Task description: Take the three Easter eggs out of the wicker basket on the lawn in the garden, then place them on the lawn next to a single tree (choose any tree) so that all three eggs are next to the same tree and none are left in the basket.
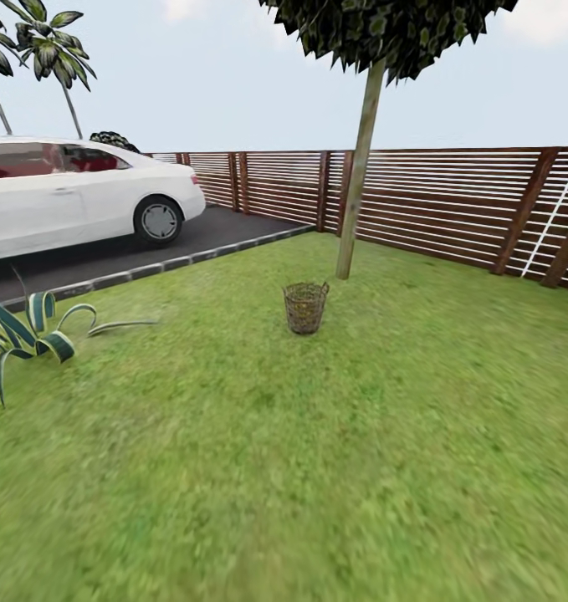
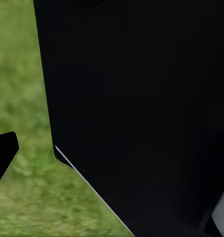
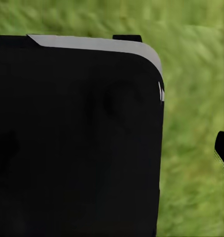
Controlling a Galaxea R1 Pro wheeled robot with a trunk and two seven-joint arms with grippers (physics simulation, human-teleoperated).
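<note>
Wicker basket [image 1: 305,306] upright on lawn [image 1: 317,468], near tree [image 1: 355,180], by fence [image 1: 451,201]. End effector state, L and R: cannot tell.

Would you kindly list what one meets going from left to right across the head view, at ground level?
Striped-leaf plant → white car on the driveway → wicker basket on the lawn → tree trunk just beyond it → wooden fence.
</note>
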